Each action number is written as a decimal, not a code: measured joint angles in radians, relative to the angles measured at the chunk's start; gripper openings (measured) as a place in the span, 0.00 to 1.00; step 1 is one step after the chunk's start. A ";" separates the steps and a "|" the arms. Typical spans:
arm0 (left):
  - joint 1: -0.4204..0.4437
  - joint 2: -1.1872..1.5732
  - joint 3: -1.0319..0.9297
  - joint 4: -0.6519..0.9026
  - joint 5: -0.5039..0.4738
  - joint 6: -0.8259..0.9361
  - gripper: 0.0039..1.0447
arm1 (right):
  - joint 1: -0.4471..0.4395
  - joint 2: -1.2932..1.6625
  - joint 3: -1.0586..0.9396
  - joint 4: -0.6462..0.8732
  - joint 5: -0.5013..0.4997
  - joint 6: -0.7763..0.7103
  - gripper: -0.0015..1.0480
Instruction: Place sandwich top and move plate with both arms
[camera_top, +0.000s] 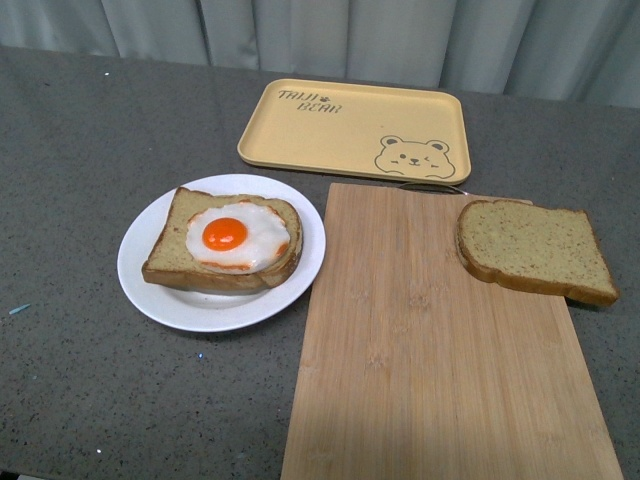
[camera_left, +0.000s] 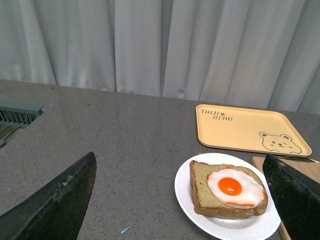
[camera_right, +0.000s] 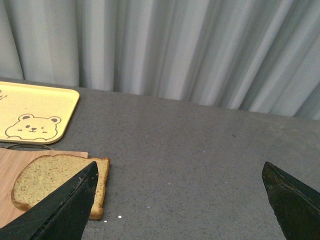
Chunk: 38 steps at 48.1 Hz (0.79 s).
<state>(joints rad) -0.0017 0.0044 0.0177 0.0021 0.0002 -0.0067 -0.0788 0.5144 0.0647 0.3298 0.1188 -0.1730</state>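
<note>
My left hand (camera_left: 180, 156) and right hand (camera_right: 180, 163) gape wide, empty. First step, I reckon: right must grip the top slice (camera_top: 535, 250) at the board (camera_top: 420, 350)'s far right edge.

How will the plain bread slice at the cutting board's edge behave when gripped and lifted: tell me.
The sandwich top is thick with a firm-looking crust, so it probably holds shape rather than flopping. It looks light and may slide on the smooth cutting board if pushed. Part of it overhangs the board's edge, so pressing there might tilt it.
</note>
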 joint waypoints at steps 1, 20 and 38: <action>0.000 0.000 0.000 0.000 0.000 0.000 0.94 | -0.008 0.030 0.005 0.019 -0.012 0.003 0.91; 0.000 0.000 0.000 0.000 0.000 0.000 0.94 | -0.113 0.983 0.397 0.177 -0.394 0.177 0.91; 0.000 0.000 0.000 0.000 0.000 0.000 0.94 | -0.134 1.369 0.736 -0.145 -0.541 0.235 0.91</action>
<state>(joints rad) -0.0017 0.0040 0.0177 0.0021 0.0002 -0.0067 -0.2131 1.8832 0.8005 0.1844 -0.4217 0.0620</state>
